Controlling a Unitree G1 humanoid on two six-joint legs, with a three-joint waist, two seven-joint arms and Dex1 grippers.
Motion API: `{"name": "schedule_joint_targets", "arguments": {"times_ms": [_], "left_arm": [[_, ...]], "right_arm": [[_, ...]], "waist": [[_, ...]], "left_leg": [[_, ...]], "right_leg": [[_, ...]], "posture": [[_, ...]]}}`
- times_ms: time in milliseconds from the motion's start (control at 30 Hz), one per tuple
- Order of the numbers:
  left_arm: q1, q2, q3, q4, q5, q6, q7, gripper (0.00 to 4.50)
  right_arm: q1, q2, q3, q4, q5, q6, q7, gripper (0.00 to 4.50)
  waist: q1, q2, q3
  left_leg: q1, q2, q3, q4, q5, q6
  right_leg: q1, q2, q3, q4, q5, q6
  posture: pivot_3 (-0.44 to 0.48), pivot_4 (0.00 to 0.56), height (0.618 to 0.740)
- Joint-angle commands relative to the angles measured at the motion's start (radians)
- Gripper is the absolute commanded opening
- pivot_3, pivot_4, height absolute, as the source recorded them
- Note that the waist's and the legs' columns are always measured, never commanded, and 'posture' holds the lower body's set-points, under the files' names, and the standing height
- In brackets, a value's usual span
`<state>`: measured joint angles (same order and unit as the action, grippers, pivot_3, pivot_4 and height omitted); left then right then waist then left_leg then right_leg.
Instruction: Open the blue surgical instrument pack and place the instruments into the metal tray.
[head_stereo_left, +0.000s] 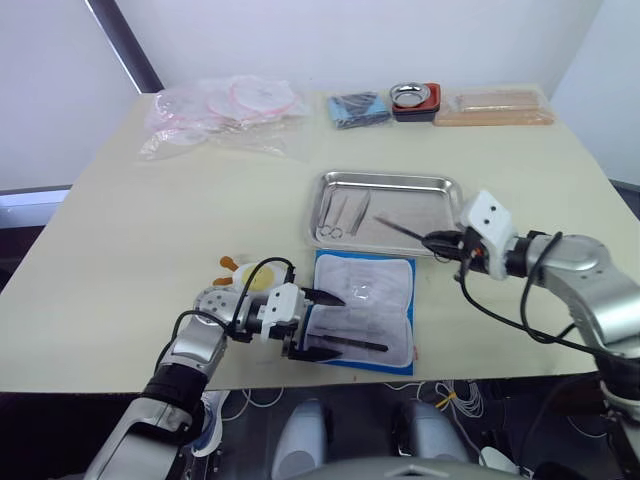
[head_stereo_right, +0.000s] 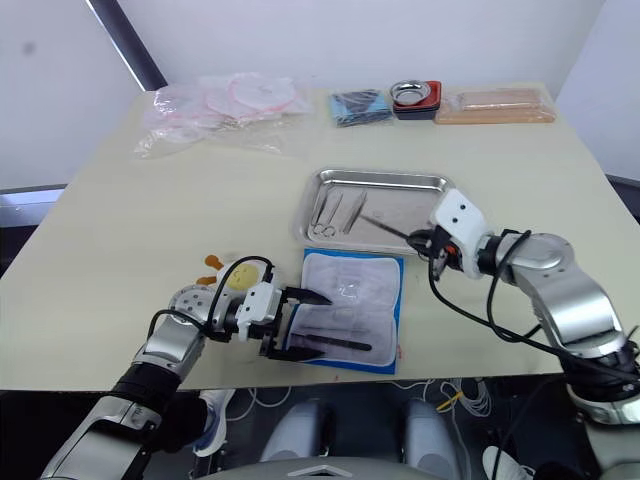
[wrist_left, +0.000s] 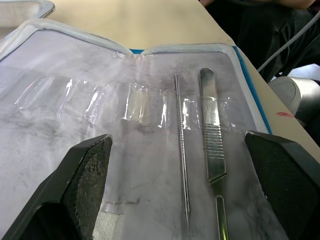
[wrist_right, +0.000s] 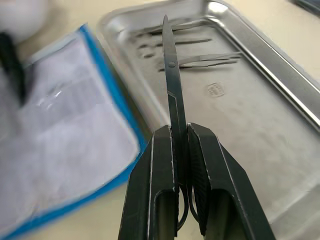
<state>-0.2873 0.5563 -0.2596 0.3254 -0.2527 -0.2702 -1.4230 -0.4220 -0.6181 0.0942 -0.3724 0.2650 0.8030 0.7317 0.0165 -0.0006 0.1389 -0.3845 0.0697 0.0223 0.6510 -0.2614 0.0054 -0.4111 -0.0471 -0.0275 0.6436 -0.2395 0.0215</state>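
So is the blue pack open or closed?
Open. The blue surgical instrument pack lies spread flat, pale lining up, with two slim instruments still tucked in its clear loops.

Scissors (wrist_right: 172, 95): ring handles hidden between the right gripper's (wrist_right: 181, 134) closed fingers; blade tips too fine to separate. Scalpel handle (wrist_left: 212, 150): lower end cut off by the frame edge in the left wrist view. Pack (wrist_left: 125, 125): most of its lining runs past that view's edges; printed text illegible. Tray (head_stereo_left: 440, 185): near right corner covered by the right gripper. Instruments in tray (head_stereo_left: 343, 213): scissors and tweezers. Far-edge packets (head_stereo_left: 225, 110): contents indistinct.
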Motion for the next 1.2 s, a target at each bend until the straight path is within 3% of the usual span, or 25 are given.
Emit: {"name": "schedule_joint_targets", "arguments": {"times_ms": [33,467,900,1200], "left_arm": [[0.035,0.003,-0.069,0.078,0.103,0.037,0.016,4.50],[0.041,0.006,-0.075,0.068,0.111,0.045,0.032,4.50],[0.047,0.011,-0.075,0.072,0.114,0.037,0.035,4.50],[0.048,0.014,-0.076,0.081,0.119,0.026,0.034,4.50]], "right_arm": [[-0.036,0.071,-0.018,0.013,-0.010,0.014,-0.097,0.05],[-0.172,0.362,-0.078,0.234,-0.050,0.113,-0.433,0.05],[-0.317,0.519,-0.070,0.479,-0.108,0.149,-0.582,0.05],[-0.297,0.607,-0.077,0.492,-0.134,0.201,-0.674,0.05]], "waist": [[-0.001,0.000,0.000],[-0.004,0.003,-0.001],[-0.004,0.004,-0.001],[-0.006,0.004,-0.001]], "left_leg": [[0.000,0.000,0.000,0.000,0.000,0.000],[0.000,-0.001,0.000,0.000,0.000,0.000],[0.000,-0.001,0.000,0.000,0.000,0.000],[0.000,-0.001,0.000,-0.001,0.000,0.000]], "right_leg": [[0.000,0.000,0.000,0.000,0.000,0.000],[0.000,0.000,0.002,0.000,0.000,0.000],[0.000,0.000,0.002,0.000,0.000,0.000],[0.000,0.000,0.002,0.001,0.000,0.000]], "posture": [[0.000,0.150,0.740],[0.000,0.150,0.740],[0.000,0.150,0.740],[0.000,0.150,0.740]]}}
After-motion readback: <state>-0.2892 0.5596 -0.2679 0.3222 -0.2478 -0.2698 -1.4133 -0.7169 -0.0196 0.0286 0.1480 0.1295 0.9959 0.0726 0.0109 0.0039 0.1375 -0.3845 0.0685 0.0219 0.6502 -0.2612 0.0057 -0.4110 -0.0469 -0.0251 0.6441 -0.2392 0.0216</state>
